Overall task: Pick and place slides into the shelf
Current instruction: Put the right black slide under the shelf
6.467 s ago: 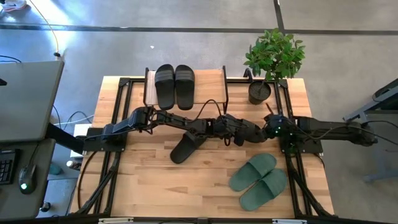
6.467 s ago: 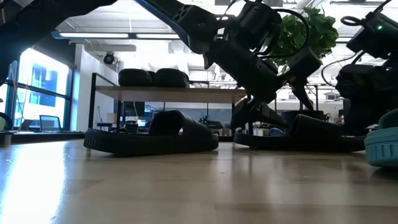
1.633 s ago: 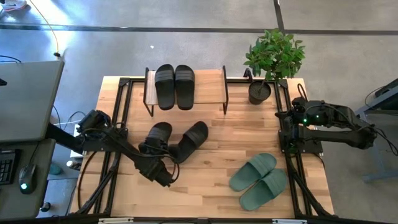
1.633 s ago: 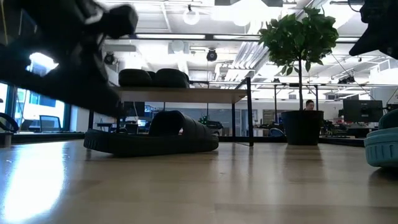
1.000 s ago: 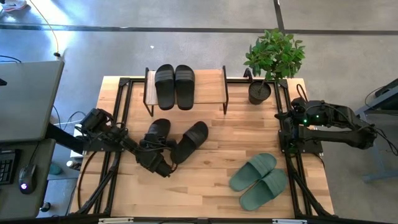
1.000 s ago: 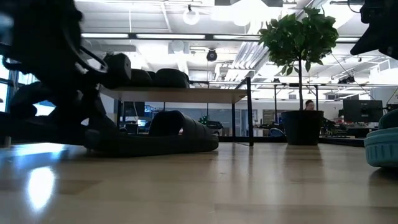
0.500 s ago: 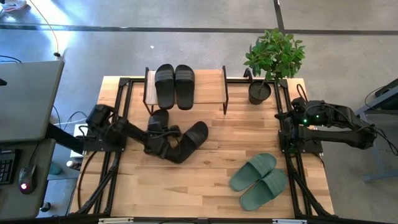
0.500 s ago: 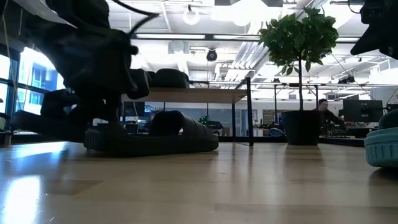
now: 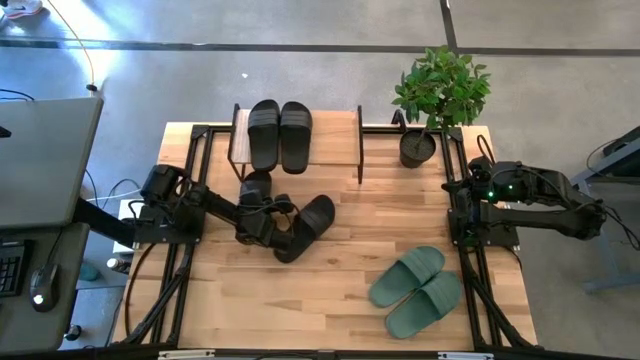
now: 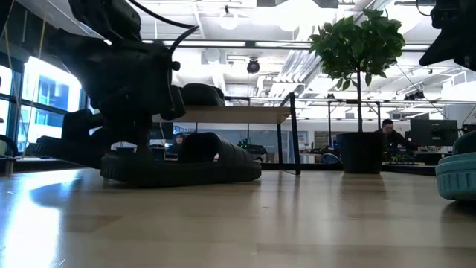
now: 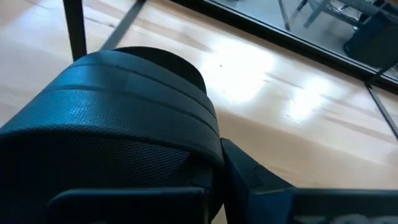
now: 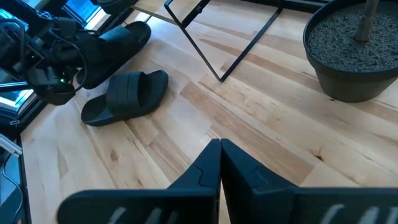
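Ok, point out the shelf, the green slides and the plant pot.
shelf (image 9: pixel 335 135), high view, bare plank top.
green slides (image 9: pixel 415 290), high view, strap of the nearer one.
plant pot (image 12: pixel 354 53), right wrist view, soil surface.

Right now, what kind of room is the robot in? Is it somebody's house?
Probably not a house. It looks like a big open office or lab: a bare concrete floor around the table, long ceiling lights overhead, and desks with computer screens where a person sits far behind.

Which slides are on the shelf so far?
One black pair lies on the shelf; the other four slides are on the tabletop.
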Controlling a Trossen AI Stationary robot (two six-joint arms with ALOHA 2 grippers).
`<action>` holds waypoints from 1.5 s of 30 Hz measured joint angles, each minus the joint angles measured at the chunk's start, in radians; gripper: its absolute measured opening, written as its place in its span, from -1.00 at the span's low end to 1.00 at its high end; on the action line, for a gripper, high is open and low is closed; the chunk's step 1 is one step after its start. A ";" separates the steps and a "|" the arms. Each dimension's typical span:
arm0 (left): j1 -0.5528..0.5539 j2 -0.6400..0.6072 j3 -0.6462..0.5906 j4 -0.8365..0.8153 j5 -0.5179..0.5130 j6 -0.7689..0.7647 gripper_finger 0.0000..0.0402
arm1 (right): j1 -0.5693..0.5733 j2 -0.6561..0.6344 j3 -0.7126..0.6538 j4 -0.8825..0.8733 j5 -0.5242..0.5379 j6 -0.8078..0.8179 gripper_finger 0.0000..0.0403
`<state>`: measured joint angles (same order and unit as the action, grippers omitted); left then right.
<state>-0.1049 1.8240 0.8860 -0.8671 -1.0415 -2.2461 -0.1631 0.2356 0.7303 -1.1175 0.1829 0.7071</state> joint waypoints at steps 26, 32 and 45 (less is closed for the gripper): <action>-0.049 0.000 0.001 0.171 -0.028 0.111 0.00 | 0.000 0.000 0.000 -0.009 -0.004 -0.010 -1.00; -0.102 -0.001 0.020 0.160 -0.074 0.068 0.08 | 0.000 0.000 0.000 -0.009 -0.003 -0.012 -1.00; -0.127 -0.001 0.111 0.025 -0.096 0.065 0.08 | 0.000 0.000 0.000 -0.010 -0.020 -0.013 -1.00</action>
<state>-0.2321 1.8233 0.9971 -0.8426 -1.1378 -2.1815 -0.1628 0.2356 0.7303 -1.1275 0.1626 0.6945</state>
